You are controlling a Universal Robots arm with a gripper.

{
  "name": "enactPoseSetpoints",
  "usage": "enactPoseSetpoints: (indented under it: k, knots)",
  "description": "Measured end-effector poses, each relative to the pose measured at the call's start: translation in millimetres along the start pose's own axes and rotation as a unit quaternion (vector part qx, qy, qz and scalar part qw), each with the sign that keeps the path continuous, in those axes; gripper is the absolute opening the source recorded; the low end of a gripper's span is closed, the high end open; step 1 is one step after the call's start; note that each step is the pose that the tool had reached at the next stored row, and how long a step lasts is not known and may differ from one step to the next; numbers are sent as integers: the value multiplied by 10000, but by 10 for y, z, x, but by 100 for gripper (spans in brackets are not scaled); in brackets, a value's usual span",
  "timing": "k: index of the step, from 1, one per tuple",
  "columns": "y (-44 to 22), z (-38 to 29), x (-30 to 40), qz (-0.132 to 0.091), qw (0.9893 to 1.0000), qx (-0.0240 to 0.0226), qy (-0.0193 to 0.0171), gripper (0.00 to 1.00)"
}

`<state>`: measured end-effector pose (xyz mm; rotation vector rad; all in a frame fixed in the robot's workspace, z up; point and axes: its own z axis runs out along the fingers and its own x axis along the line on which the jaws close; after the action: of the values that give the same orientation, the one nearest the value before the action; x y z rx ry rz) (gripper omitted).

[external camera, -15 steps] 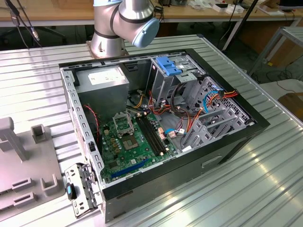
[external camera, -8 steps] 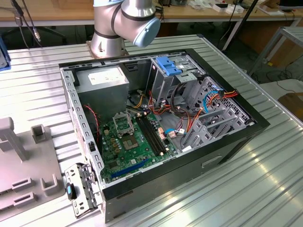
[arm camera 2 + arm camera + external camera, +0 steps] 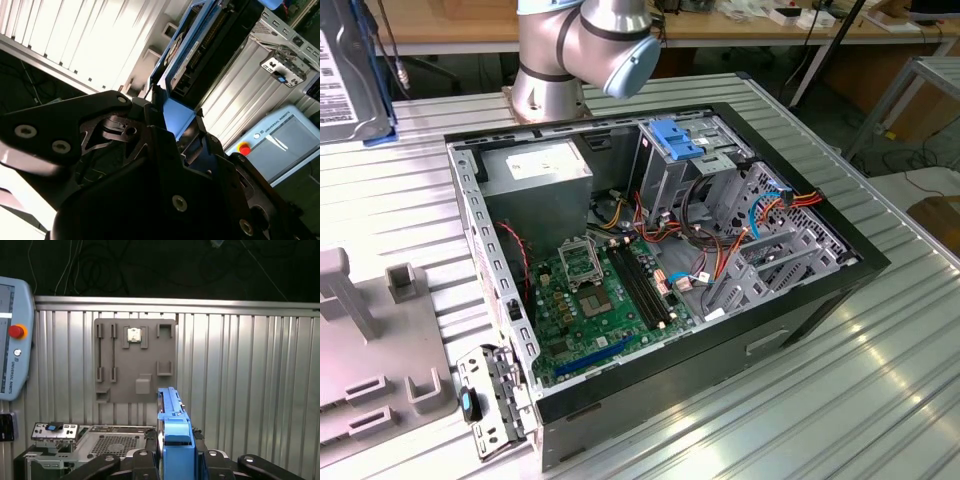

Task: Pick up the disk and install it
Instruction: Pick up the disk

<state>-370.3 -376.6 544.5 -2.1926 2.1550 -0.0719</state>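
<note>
My pincer sits nearest the lens in both wrist views, its black fingers pressed against the two sides of the blue carrier frame. It pinches the disk, which stands edge-on ahead of me. The disk is up in the air over the ribbed metal table, well apart from the open computer case. I judge this to be the carrying part of the job. To do it well, the grip should be centred and square on the frame so the disk does not tilt. It should also stay clear of the loose cables beside the drive cage with its blue latch. As for writing, the disk's white label carries print. The pale blue pendant with a red button has lettering down its side. I leave both unread. The grey fixture plate on the table bears none that I can see.
</note>
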Motion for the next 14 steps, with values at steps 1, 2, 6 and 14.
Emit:
enactPoseSetpoints:
  k: [1, 2, 6, 14]
  knots:
    - [-33, 3, 0, 0, 10000, 0, 0, 37]
    - [-69, 8, 1, 0, 10000, 0, 0, 37]
    - [-199, 22, 3, 0, 10000, 0, 0, 37]
    - [-379, 45, 7, 0, 10000, 0, 0, 37]
